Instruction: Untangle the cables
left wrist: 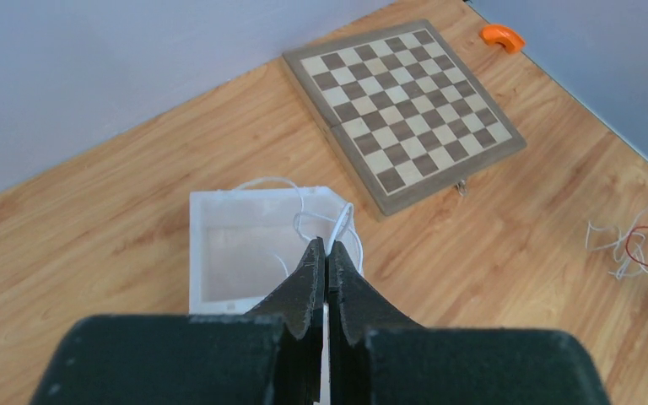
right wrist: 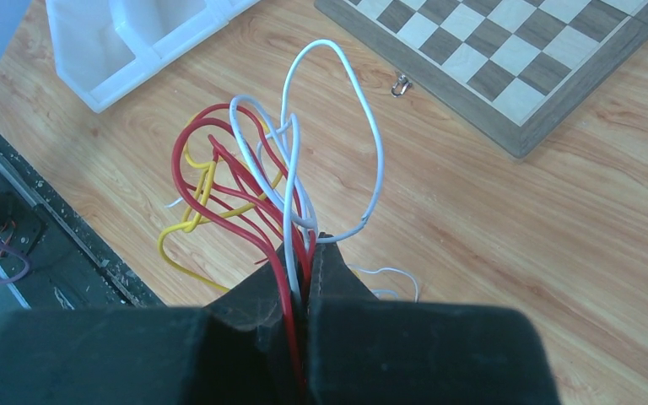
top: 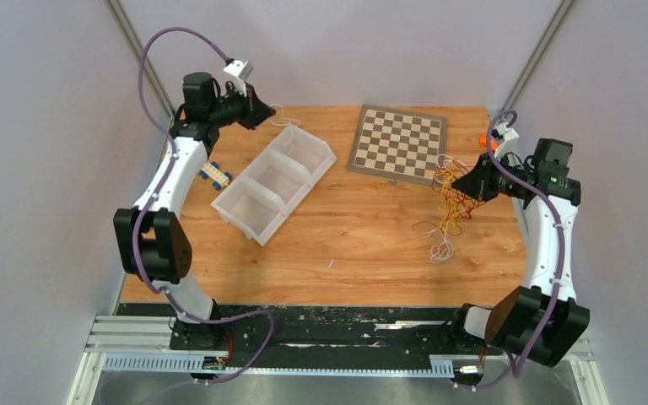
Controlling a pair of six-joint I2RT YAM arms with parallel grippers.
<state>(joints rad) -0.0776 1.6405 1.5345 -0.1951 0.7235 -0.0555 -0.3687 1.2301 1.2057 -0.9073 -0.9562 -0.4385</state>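
Note:
My right gripper is shut on a tangled bunch of thin red, yellow and white cables and holds it above the table at the right. In the right wrist view the cables loop out of the closed gripper. Loose ends trail on the wood. My left gripper is at the far left, shut on one white cable. In the left wrist view that white cable rises from the gripper tips above the end compartment of the white tray.
A white three-compartment tray lies diagonally left of centre. A chessboard lies at the back. A small blue-and-cream block sits left of the tray. An orange piece sits at the back right edge.

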